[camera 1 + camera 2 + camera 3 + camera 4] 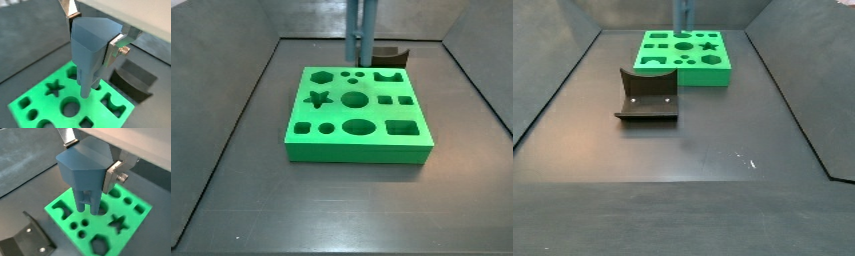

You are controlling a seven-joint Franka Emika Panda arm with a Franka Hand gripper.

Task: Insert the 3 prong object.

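- Up above the green block (100, 218), the claw (93, 35) is squeezing the 3 prong object (90, 45) between its flat silver fingers (115, 47).
- To do this step well, I think the claw should keep the piece straight up and go down slowly, so the prongs meet their small holes.
- Its top sits inside the claw, and the prongs (89, 203) hang down from it, at or just above the block.
- Side views show the thin column (361, 35) upright over the block.
- Nearby on the dark tabletop (687, 150) stands the fixture (647, 95).
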